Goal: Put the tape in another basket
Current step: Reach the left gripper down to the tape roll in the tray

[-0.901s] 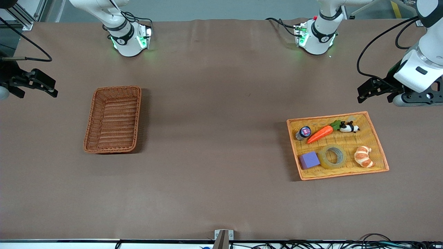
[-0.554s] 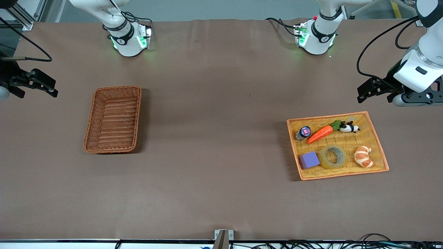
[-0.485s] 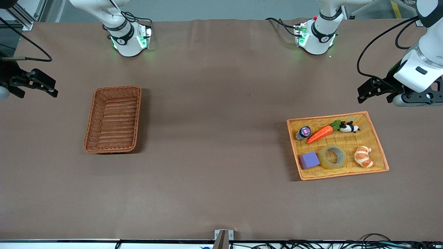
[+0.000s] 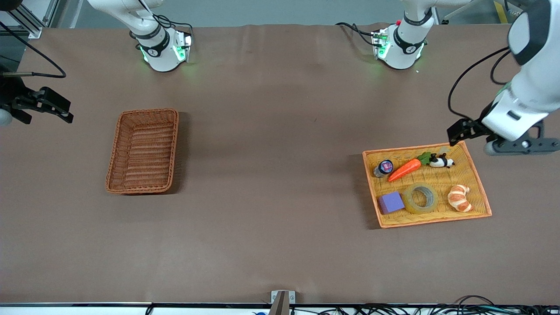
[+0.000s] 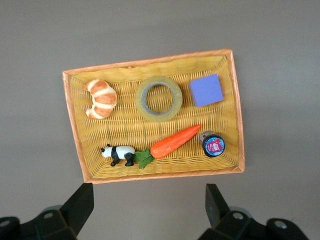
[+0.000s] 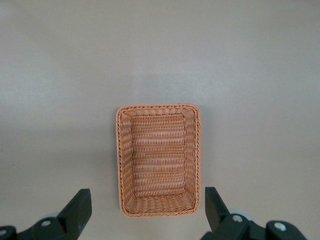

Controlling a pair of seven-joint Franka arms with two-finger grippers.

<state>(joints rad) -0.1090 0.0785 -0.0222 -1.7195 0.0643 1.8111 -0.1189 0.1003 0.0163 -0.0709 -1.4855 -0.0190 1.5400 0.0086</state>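
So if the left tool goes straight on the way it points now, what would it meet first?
Probably the bare table just outside the yellow tray, beside its panda edge. The open left tool points downward; depth is unclear, so it might touch the tray's rim instead.

Both arms raised, grippers spread wide.

The left gripper (image 4: 459,131) hung in the air at the left arm's end of the table, its white forearm sloping down from above and its two fingers (image 5: 80,205) set far apart with nothing between them. The right gripper (image 4: 48,107) waited aloft at the right arm's end, its fingers (image 6: 77,209) likewise parted and empty.
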